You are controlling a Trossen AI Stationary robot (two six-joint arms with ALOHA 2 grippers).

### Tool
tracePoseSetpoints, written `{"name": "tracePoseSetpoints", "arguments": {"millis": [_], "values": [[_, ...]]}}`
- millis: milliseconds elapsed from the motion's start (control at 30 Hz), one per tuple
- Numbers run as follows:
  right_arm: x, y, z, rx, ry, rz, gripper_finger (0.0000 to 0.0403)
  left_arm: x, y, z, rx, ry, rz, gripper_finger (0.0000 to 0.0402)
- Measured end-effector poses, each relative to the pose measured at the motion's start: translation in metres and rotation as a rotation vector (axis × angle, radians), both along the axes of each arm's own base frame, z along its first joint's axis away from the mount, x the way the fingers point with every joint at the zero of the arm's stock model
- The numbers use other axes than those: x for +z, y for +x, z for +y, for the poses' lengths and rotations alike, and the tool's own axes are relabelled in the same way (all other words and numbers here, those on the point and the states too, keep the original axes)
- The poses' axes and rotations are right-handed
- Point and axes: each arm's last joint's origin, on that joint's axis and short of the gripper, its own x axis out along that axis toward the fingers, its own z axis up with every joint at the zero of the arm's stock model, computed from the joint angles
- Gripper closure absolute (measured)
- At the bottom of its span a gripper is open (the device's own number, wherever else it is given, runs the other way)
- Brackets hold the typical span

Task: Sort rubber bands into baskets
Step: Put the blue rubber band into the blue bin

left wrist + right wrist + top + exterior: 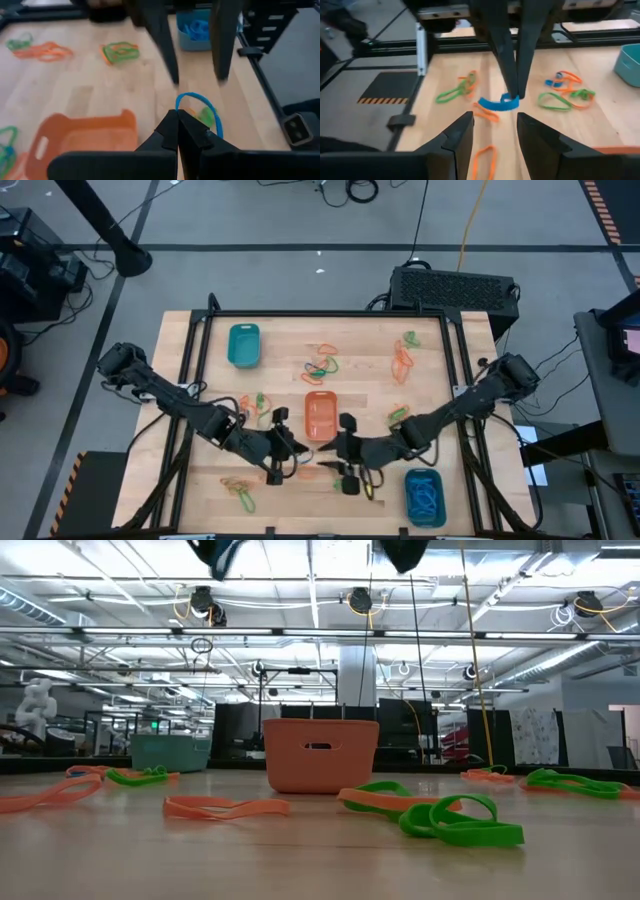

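green rubber band [462, 820] foremost | orange basket [320, 754] behind | left gripper [178, 117] pinching blue band [199, 107]

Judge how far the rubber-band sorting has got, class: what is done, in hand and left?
Done: blue bands lie in the near teal basket. In hand: the left gripper is shut on a blue rubber band, facing the open right gripper. Left: loose orange and green bands lie on the table.
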Motion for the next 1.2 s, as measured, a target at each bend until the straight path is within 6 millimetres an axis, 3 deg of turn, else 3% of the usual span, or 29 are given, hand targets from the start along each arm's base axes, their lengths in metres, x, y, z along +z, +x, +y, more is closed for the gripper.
{"name": "tracePoseSetpoints", "arguments": {"millis": [300, 600, 1200], "values": [[-0.01, 0.012, -0.014, -0.101, 0.018, 0.004, 0.0259, 0.002, 0.005, 0.008, 0.025, 0.058, -0.028, 0.04], [-0.012, 0.014, -0.015, -0.042, 0.06, 0.025, 0.0259, 0.001, 0.004, 0.009, 0.002, 0.143, -0.02, 0.04], [-0.01, 0.019, -0.026, -0.095, 0.107, 0.009, 0.0274, 0.001, 0.003, 0.007, -0.007, 0.219, -0.026, 0.04]]}}
